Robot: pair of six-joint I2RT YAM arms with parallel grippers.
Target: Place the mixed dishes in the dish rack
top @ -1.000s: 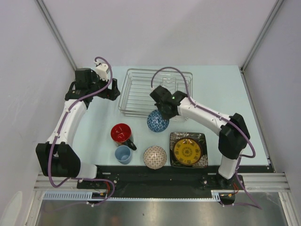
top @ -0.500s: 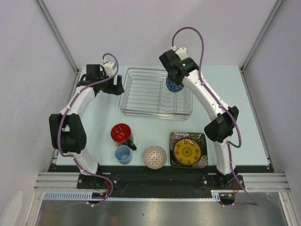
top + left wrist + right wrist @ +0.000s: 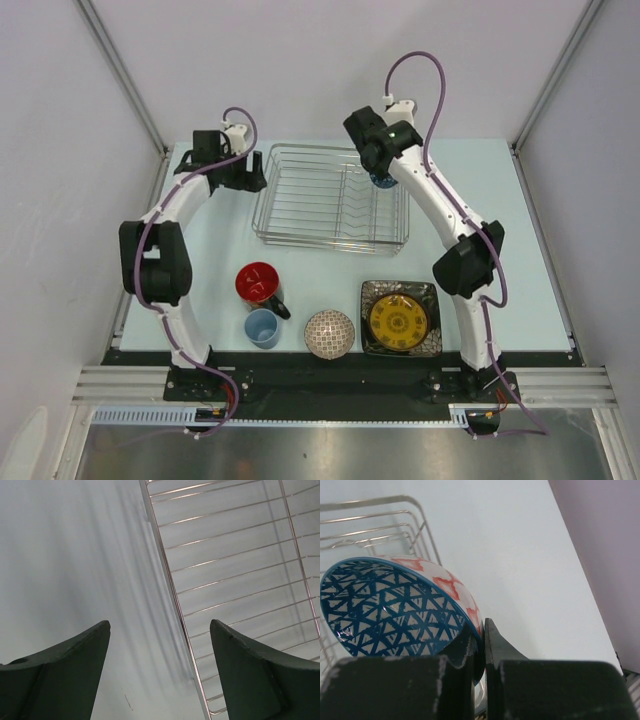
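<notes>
Blue-patterned bowl [image 3: 395,610] tilted on edge, at far right corner of silver wire rack [image 3: 300,241]. Red-inside mug [image 3: 259,283], light-blue cup [image 3: 262,327] and pinkish bowl [image 3: 330,333] sit upright nearside of rack. Yellow plate [image 3: 399,320] lies on dark square plate [image 3: 370,345].

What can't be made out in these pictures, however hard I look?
Top view: the blue-patterned bowl is mostly hidden under the right arm's wrist.
Right wrist view: the right end effector covers the bowl's near rim; whether it touches the dish rack is unclear.
Top view: the yellow plate covers the dark square plate's middle.
Left wrist view: the frame edge cuts off most of the rack.
</notes>
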